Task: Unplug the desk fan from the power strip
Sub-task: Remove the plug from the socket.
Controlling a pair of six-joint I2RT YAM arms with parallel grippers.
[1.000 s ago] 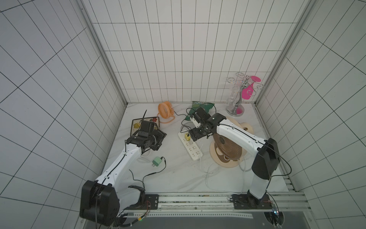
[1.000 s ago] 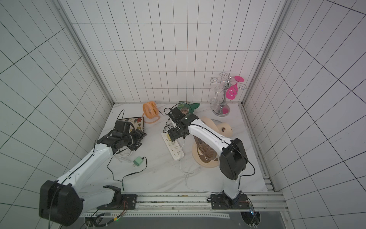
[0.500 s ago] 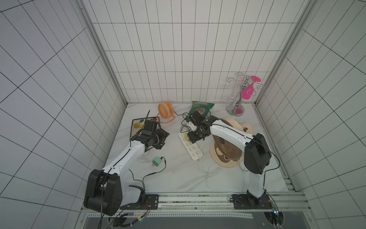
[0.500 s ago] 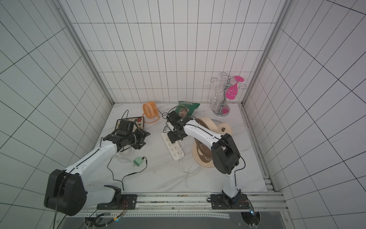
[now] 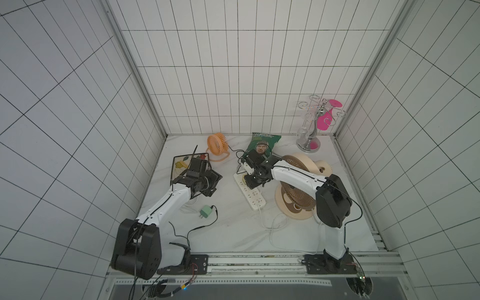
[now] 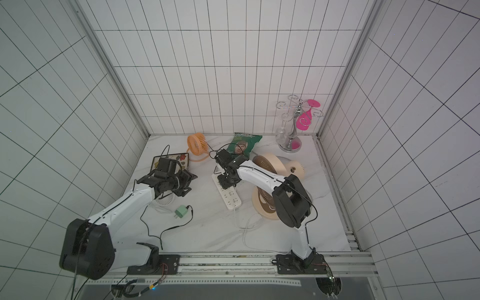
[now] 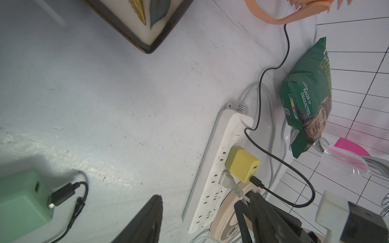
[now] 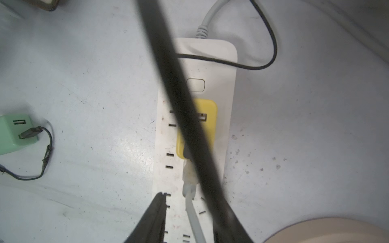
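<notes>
The right hand (image 8: 186, 199) is straddling the pale plug (image 8: 189, 183) beside the yellow adapter (image 8: 210, 130) on the power strip (image 5: 255, 198), mid-frame on the table (image 5: 233, 233). Its fingers are parted, not yet clamping, seemingly lining up a pull.

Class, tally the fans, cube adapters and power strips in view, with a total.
Fans: 3 (small orange plastic fan, large beige desk fan, small white fan)
Cube adapters: 2 (green plastic adapter, yellow plastic adapter)
Power strips: 1 (long white plastic power strip)
Total: 6

A green crisp bag (image 5: 263, 144) lies on the tabletop (image 5: 233, 233). Near it stands a wine-glass rack (image 5: 307, 146); well apart from it lie a patterned tray (image 5: 179, 163) and mint-green charger (image 5: 206, 211).
</notes>
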